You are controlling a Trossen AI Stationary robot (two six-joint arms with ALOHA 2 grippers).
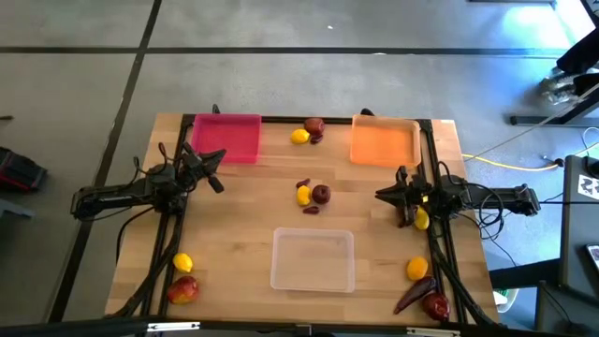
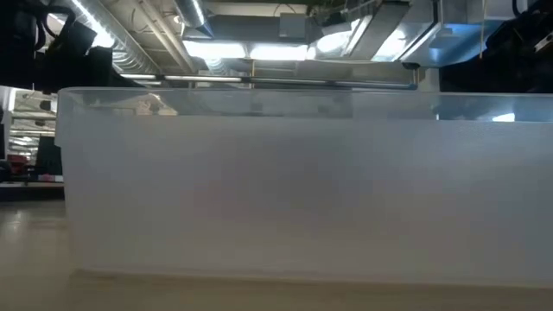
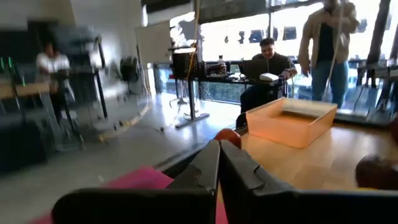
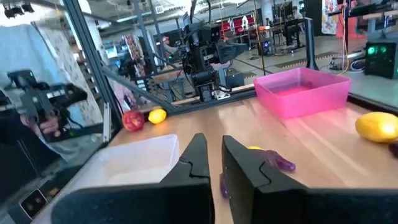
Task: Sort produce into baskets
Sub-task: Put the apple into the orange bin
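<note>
sitting at the near edge of the wooden table (image 1: 243,234), the clear basket (image 1: 313,260) is empty, and its frosted wall fills almost the whole low view. near the front left corner lie a yellow fruit (image 1: 182,263) and a red-yellow fruit (image 1: 182,289); near the front right corner lie an orange-yellow fruit (image 1: 416,269), a long dark pod (image 1: 412,295) and a dark red fruit (image 1: 435,305).

at mid-table a small cluster sits together: a yellow fruit (image 1: 303,196), a dark red round fruit (image 1: 321,194) just beside it, and small maroon pods (image 1: 311,209) around them.

the left gripper (image 1: 216,182) hangs over the left side of the table, just in front of the pink basket, its fingers (image 3: 208,168) pressed together with nothing between them. the right gripper (image 1: 382,196) hangs over the right side, in front of the orange basket; its fingers (image 4: 194,158) stand nearly together and grip nothing. a yellow fruit (image 1: 421,220) lies just beside the right arm.

at the far edge, the pink basket (image 1: 226,138) sits to the left and the orange basket (image 1: 384,142) to the right, both empty. between them lie a yellow fruit (image 1: 299,137) and a dark red fruit (image 1: 314,125), touching or nearly so.

beyond the table, the left wrist view shows a seated person (image 3: 267,65) at a desk and another person standing (image 3: 326,46).
</note>
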